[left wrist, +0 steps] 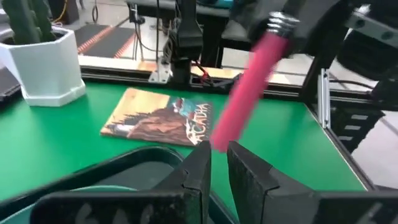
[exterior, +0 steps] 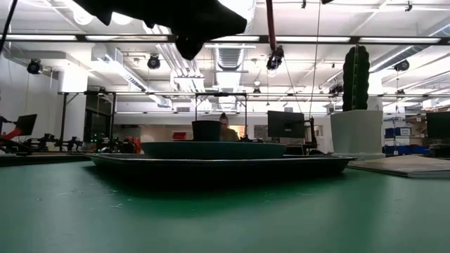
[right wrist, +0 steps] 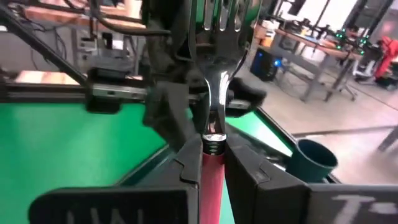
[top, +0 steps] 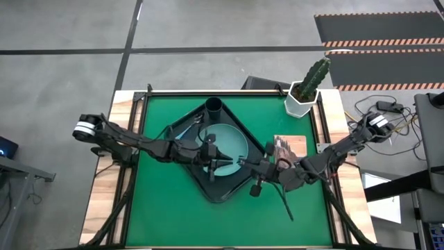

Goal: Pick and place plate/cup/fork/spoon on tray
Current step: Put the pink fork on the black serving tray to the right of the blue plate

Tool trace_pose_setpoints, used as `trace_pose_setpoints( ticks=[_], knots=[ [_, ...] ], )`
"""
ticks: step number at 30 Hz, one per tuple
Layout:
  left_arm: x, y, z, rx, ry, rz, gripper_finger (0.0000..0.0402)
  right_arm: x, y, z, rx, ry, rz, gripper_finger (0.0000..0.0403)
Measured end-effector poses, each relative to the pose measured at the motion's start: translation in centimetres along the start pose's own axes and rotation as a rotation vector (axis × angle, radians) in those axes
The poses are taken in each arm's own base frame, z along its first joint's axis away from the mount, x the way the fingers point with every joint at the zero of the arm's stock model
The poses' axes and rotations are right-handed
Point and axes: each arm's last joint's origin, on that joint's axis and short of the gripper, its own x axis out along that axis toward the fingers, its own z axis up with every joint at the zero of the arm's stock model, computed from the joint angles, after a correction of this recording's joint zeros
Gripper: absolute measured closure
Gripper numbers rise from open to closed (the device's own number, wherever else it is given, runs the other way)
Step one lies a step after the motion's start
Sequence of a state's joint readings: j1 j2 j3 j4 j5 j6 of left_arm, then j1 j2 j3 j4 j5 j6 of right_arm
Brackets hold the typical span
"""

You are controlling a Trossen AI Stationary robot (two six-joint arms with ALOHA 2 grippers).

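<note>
Right wrist view: showing the right gripper (right wrist: pixel 211 152) pinching the fork (right wrist: pixel 211 93), silver head above red-pink handle.
High view: showing fork hanging over the dark rectangular tray (top: pixel 223 187), beside the teal plate (top: pixel 232 142).
Left gripper (left wrist: pixel 217 163): fingers pressed nearly together, seemingly holding nothing.

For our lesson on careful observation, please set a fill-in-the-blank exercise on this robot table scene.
1. The right tool is shut on the ____.
2. The plate lies on the ____.
3. The cup stands in a ____ of the tray.
4. The white pot holds a ____.

Missing words: fork; tray; corner; cactus
</note>
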State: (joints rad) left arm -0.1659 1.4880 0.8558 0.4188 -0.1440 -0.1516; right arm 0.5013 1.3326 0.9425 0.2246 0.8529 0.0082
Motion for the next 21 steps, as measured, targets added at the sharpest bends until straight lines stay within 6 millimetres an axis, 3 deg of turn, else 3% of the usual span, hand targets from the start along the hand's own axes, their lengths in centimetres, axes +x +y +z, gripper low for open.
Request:
trace_pose_setpoints(
  ticks=[7,12,21],
  knots=[
    [0.5,-1.1,-0.7,0.007,-0.003,-0.013,0.0365,-0.7,-3.1,-1.6,0.075,0.009,-0.053,0.0374],
    [1.1,-0.9,-0.7,0.051,-0.056,0.040,0.0365,-2.0,-4.9,-3.8,0.241,-0.101,-0.050,0.0374],
    [3.1,-1.1,-1.8,0.132,-0.171,0.058,0.0365,-2.6,-5.6,-8.2,0.457,-0.270,-0.043,0.0374]
  ],
)
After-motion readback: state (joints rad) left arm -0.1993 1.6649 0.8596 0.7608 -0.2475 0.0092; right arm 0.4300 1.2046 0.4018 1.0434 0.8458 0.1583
